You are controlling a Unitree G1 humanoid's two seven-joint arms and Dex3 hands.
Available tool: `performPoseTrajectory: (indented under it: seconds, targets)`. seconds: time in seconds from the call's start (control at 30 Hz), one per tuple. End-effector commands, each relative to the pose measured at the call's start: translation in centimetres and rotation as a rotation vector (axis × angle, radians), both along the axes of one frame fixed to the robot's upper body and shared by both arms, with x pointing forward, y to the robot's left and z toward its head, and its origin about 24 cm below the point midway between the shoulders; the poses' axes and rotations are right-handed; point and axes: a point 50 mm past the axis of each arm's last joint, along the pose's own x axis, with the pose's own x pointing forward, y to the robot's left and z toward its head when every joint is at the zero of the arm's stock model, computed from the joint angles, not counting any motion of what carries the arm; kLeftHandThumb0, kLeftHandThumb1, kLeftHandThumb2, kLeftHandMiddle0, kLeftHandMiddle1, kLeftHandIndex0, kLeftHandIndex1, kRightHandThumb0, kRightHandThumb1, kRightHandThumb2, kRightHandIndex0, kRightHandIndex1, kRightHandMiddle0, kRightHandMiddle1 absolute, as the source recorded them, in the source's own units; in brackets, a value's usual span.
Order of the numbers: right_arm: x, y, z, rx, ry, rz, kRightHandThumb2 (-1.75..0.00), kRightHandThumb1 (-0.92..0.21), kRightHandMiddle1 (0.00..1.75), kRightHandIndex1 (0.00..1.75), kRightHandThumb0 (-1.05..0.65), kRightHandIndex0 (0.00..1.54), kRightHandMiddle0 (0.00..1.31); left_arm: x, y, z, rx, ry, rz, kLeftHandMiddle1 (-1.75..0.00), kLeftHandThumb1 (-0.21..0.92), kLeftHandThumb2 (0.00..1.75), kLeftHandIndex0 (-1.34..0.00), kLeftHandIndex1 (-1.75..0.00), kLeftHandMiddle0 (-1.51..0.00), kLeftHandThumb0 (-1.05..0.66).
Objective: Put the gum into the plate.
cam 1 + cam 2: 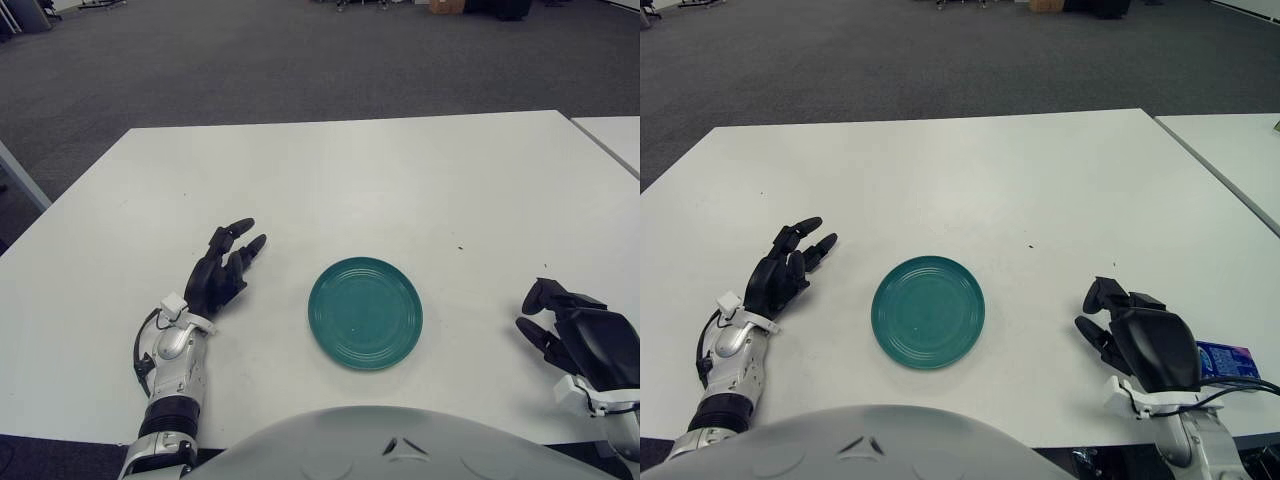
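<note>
A round teal plate [365, 312] lies near the front middle of the white table [340, 180], with nothing in it. The gum is a small blue and purple pack [1227, 362] at the table's front right, partly hidden behind my right hand [1110, 318]. That hand hovers just left of the pack, its dark fingers curled loosely and holding nothing. My left hand [232, 256] shows left of the plate, fingers spread and empty.
A second white table [1230, 150] stands to the right across a narrow gap. Dark carpet lies beyond the far edge. My own grey torso [390, 445] fills the bottom of the view.
</note>
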Motion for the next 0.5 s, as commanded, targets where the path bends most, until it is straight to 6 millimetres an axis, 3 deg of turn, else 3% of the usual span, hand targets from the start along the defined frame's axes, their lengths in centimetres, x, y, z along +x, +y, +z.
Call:
performPoseTrajectory:
  seconds: [0.0,0.2,0.47]
  targets:
    - [-1.2,0.4,1.8,-0.105,0.129,-0.037,-0.91,-0.92,0.51,0.08,-0.96,0.10,0.01,-1.4,0.1,-2.1,-0.028,0.120,0.012,-0.04,0.92,0.81,0.00,-0.84,-0.54,-0.88]
    - [-1.0,-0.3,3.5,-0.180,0.156,-0.048,-0.98,-0.92,0.22,0.01,-1.02,0.02,0.00,-1.3,0.0,-2.1,-0.028,0.120,0.011,-0.03,0.92,0.81,0.00,-0.84,-0.54,-0.88]
    - [-1.3,-0.2,5.0,-0.216,0.137,-0.045,-1.01,-0.92,0.16,0.01,-1.05,0.03,0.00,-1.2,0.0,-2.2,-0.029,0.121,0.011,-0.03,0.92,0.81,0.00,-0.84,-0.54,-0.88]
